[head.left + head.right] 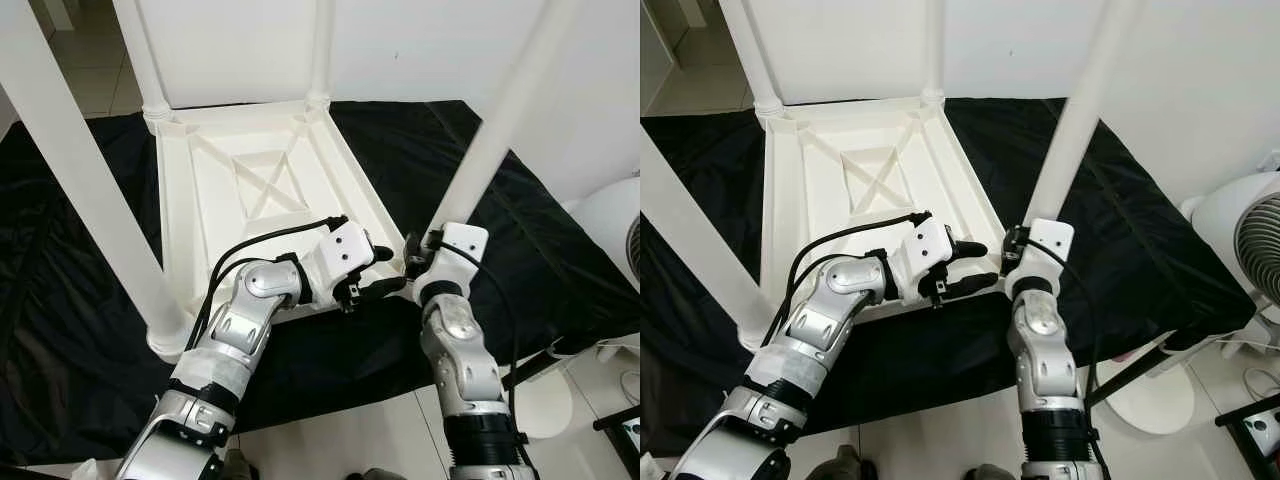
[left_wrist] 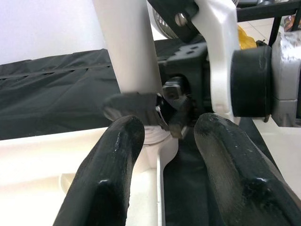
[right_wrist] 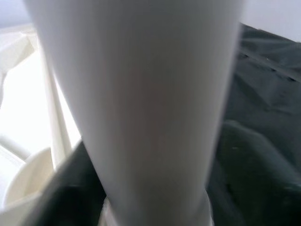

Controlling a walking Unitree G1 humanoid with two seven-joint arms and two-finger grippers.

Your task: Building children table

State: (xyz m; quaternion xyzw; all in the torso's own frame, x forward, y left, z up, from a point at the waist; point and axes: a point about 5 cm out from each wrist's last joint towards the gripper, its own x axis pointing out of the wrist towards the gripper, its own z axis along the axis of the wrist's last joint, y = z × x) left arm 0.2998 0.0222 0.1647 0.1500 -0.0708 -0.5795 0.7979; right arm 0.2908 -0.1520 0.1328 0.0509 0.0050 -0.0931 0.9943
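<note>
With the white tabletop (image 1: 250,190) lying upside down on the black cloth (image 1: 80,330), this build looks nearly done: all four legs stand up from its corners, two at the far corners, one at the near left corner (image 1: 90,220), and the fourth, the near right leg (image 1: 500,120), is the one being worked on now. Judging from that, what is left is seating this last leg firmly in its socket and then turning the table over.

The right gripper (image 1: 412,262) sits low on the near right leg, right at the tabletop's corner, its black fingers closed around the leg just above the socket; the right wrist view has the leg pressed up close. The left gripper (image 1: 370,272) hovers over the tabletop's near edge, pointing at that same corner. Its fingers (image 2: 108,174) are spread moderately wide and hold nothing, close to the leg's base but apart from it.
</note>
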